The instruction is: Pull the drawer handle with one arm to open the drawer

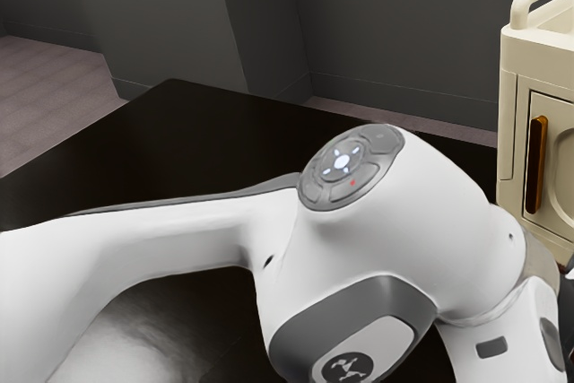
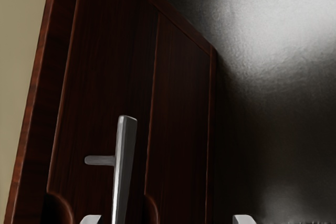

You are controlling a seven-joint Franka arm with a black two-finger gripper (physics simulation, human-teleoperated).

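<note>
Gripper [image 2: 167, 220] spread wide, grasping nothing. The metal handle [image 2: 124, 166] lies ahead, off-centre toward one fingertip; its long axis runs crosswise to the fingertip-to-fingertip line, so sideways centring should precede closure.

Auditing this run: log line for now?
gripper: open | target: silver metal bar handle on dark-red wooden cabinet | grasp: not closed on handle | pull: none evident

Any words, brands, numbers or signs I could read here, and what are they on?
No readable words, brands or numbers.
Round badge on the white arm: pale emblem, no legible lettering.
Button pad on the arm: small marks, one red, too small to read.
Metal handle and dark wood front: none.
</note>
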